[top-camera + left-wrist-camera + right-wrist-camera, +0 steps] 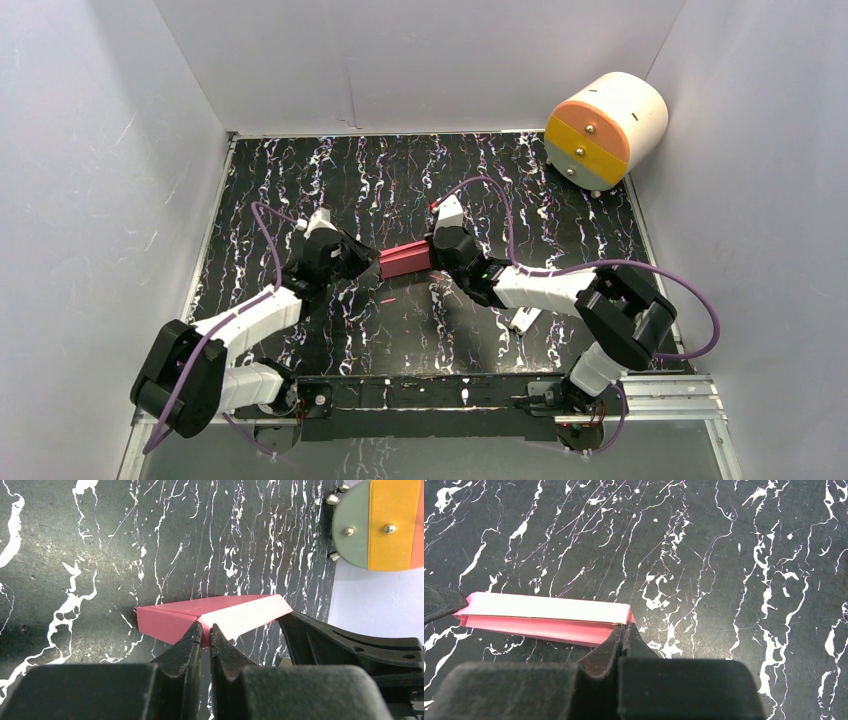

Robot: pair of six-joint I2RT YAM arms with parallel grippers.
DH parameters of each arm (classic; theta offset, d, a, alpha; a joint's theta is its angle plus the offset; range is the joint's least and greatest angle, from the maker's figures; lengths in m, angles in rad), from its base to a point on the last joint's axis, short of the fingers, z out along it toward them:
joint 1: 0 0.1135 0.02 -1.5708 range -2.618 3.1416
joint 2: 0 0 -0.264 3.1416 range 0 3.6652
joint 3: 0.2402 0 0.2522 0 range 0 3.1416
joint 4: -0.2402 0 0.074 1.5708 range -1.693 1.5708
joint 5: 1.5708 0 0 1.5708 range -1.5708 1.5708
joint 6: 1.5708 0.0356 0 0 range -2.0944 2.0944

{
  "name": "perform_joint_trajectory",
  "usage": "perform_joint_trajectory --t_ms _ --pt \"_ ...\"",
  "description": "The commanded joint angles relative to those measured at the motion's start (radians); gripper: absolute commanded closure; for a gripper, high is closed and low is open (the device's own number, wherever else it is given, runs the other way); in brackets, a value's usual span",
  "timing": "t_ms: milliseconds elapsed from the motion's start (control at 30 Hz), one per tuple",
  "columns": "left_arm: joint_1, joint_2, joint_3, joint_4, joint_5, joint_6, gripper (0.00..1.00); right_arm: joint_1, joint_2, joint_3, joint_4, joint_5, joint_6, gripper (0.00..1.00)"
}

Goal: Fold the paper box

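Note:
The paper box point(405, 259) is pink-red card, folded into a narrow shallow shape, held between the two arms above the middle of the black marbled mat. My left gripper point(372, 262) is shut on its left end; in the left wrist view the fingertips point(206, 634) pinch the near edge of the box point(220, 612). My right gripper point(435, 255) is shut on the right end; in the right wrist view its jaws point(625, 630) close on the corner of the box point(544, 615). The left gripper's black tip shows at that view's left edge.
A big white-and-orange cylinder point(603, 128) lies at the back right corner, also in the left wrist view point(380, 525). A small white piece point(524, 320) lies on the mat by the right forearm. White walls enclose the mat point(400, 180).

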Motion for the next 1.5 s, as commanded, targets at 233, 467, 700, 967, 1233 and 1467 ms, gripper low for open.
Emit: perform_joint_trajectory --t_ms 233,467,700,967,1233,1467 --pt "-0.043 0.032 -0.035 -0.241 -0.113 0.155 0.89 0.030 0.049 -0.030 -0.063 -0.158 0.026 1.00" --pt "-0.043 0.084 -0.004 -0.263 -0.116 0.182 0.74 0.030 0.039 -0.023 -0.065 -0.158 0.000 1.00" --pt "-0.043 0.113 -0.007 -0.248 -0.081 0.176 0.77 0.029 0.035 -0.018 -0.065 -0.147 -0.002 1.00" --pt "-0.042 0.053 0.000 -0.262 -0.128 0.183 0.67 0.024 0.013 0.014 -0.084 -0.158 -0.024 0.94" --pt "-0.040 -0.038 0.122 -0.374 -0.207 0.299 0.62 0.020 -0.031 0.026 -0.100 -0.159 -0.065 0.73" --pt "-0.034 -0.054 0.141 -0.399 -0.217 0.327 0.60 0.017 -0.057 0.049 -0.133 -0.163 -0.087 0.57"
